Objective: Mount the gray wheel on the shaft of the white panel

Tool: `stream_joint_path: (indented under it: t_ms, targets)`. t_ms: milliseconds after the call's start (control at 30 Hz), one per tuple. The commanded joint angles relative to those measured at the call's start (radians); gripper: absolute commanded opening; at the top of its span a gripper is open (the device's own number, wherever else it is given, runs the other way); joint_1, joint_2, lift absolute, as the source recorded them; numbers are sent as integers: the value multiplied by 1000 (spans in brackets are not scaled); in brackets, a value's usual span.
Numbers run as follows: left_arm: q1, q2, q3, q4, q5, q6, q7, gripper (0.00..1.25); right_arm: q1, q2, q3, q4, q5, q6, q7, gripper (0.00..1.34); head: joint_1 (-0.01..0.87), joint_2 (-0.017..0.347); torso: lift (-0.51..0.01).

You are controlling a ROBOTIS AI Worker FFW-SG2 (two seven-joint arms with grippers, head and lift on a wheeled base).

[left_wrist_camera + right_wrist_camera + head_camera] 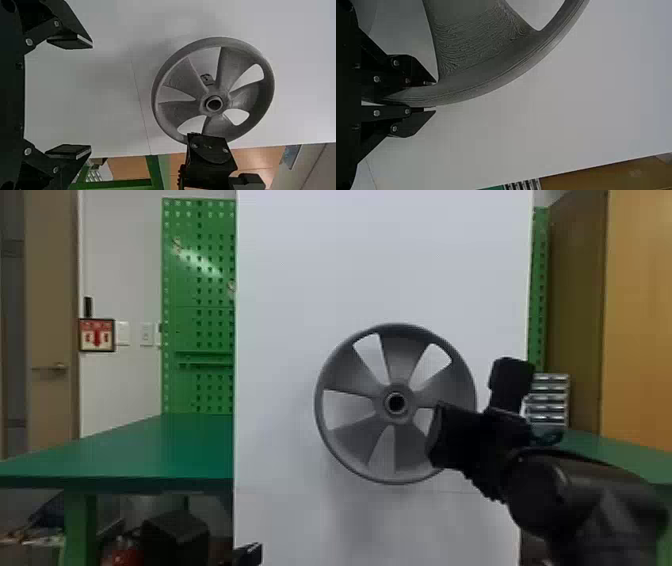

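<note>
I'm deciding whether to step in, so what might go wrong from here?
The right tool grips the wheel by one side of its rim, so it may tilt or twist if the hub catches.

Between the spokes, the left wrist view shows a small part behind, perhaps the shaft; the hub could miss it.

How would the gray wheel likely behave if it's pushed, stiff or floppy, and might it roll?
The wheel is probably stiff: its rim looks round with the right gripper pinching it. It may be light for its size, given the wide openings between its spokes. Stood on edge and nudged, its circular outline would likely let it roll.
</note>
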Motion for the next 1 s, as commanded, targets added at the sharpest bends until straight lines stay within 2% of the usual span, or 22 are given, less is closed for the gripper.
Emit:
stream_joint_path:
  t_ms: [0, 233, 300, 433, 500, 633, 700, 867, 967]
  targets:
    - [0, 0, 1, 0, 1, 0, 0, 913, 2, 1, 5, 3, -3, -9, -10, 112, 38, -8, -496]
    - [0, 0, 1, 1, 1, 0, 0, 913, 9, 1, 6, 3, -3, -28, -10, 117, 38, -8, -496]
    - [0, 2, 1, 1, 1, 0, 0, 913, 10, 1, 6, 3, -6, -32, -10, 155, 38, -8, -496]
    - [0, 2, 1, 0, 1, 0, 0, 913, 16, 1, 9, 3, -10, -52, -10, 486, 38, -8, -496]
    - [-2, 2, 1, 1, 1, 0, 0, 913, 18, 1, 13, 5, -13, -60, -10, 558, 38, -8, -496]
    - [-2, 2, 1, 1, 1, 0, 0, 913, 19, 1, 17, 9, -26, -75, -2, 792, 38, -8, -496]
    - [-2, 2, 1, 1, 1, 0, 0, 913, 19, 1, 16, 14, -26, -77, 16, 853, 38, -8, -496]
    - [-3, 2, 0, 1, 1, 0, 0, 913, 18, 1, 11, 25, -25, -84, 65, 1158, 38, -8, -496]
    - [-2, 2, 1, 1, 1, 0, 0, 913, 18, 1, 8, 28, -20, -86, 90, 1210, 38, -8, -496]
